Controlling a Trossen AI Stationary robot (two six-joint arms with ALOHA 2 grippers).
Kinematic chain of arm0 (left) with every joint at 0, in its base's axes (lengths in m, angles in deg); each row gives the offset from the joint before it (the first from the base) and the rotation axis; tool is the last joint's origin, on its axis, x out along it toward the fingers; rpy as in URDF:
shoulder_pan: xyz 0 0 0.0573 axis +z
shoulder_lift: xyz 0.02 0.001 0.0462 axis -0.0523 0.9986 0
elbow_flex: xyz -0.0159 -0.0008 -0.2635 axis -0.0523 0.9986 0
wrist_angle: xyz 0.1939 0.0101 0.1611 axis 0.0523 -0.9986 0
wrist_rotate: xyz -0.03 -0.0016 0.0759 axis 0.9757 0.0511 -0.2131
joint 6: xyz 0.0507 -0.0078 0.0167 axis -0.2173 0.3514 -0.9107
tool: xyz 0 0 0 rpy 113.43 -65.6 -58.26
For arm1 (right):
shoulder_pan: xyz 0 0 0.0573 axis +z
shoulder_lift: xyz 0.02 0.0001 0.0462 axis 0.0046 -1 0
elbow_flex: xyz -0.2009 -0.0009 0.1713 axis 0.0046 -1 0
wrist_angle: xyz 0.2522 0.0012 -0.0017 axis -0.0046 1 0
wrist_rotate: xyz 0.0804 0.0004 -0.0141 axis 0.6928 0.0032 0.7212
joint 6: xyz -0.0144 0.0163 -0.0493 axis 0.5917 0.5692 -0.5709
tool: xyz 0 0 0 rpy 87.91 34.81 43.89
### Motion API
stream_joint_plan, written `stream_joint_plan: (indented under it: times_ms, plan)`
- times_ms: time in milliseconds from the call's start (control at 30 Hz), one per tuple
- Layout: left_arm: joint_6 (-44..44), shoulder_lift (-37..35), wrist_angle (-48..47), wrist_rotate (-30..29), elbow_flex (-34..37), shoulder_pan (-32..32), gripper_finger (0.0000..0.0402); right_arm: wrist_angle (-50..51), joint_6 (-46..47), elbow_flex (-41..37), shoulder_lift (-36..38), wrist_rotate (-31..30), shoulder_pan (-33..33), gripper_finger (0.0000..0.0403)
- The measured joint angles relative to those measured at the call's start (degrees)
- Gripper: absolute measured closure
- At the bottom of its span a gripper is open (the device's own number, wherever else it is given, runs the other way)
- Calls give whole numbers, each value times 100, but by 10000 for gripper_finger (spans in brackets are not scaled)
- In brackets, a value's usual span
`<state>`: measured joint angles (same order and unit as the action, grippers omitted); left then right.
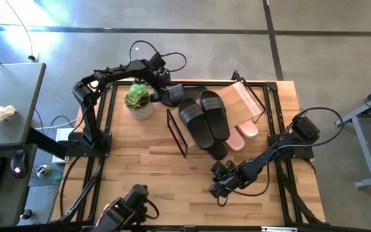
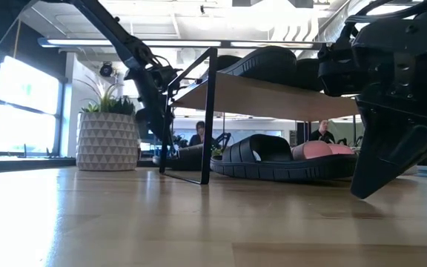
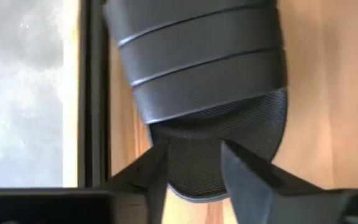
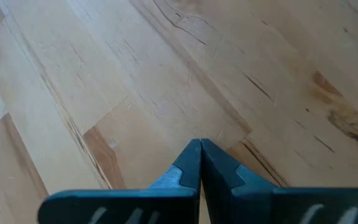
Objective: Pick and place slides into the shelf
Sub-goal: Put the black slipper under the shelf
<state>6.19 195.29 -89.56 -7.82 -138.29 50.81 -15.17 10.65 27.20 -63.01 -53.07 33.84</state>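
A: Where is the left claw?

B: In the upper middle of the high view, just right of the potted plant, at a black slide lying on the counter beside the shelf. In the left wrist view its two fingers stand apart, one on each side of that slide's rounded end. Whether they press on it is hard to tell.

A: And the right claw?

B: Low in the high view, right of centre, over bare wood. The right wrist view shows its fingers pressed tight together with nothing between them.

A: The other slides?

B: Two black slides lie side by side on top of the shelf, covering much of its pale board. Two pink slides peek out below the board's lower right edge, mostly hidden. In the low view another black slide sits on the counter under the board, with pink behind it.

A: Anything cut off?

B: The low view's right side is filled by the right arm's dark bulk, which blocks the shelf's far end. People sit in the room behind, too small to make out.
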Motion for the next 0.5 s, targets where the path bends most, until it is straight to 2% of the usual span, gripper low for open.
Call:
stream_joint_plan:
  times_ms: [233, 367, 500]
  plan:
    - [-764, 0, 33, -530, 0, -441, 199, 32, 1, 0, 0, -28, 0, 403]
    - [-1128, 0, 266, -1089, 0, -740, 184, 68, -1, -1, 0, -70, 0, 403]
    - [-1330, 0, 401, -1267, 2, -866, 179, 117, 1, 0, 0, -68, 0, 403]
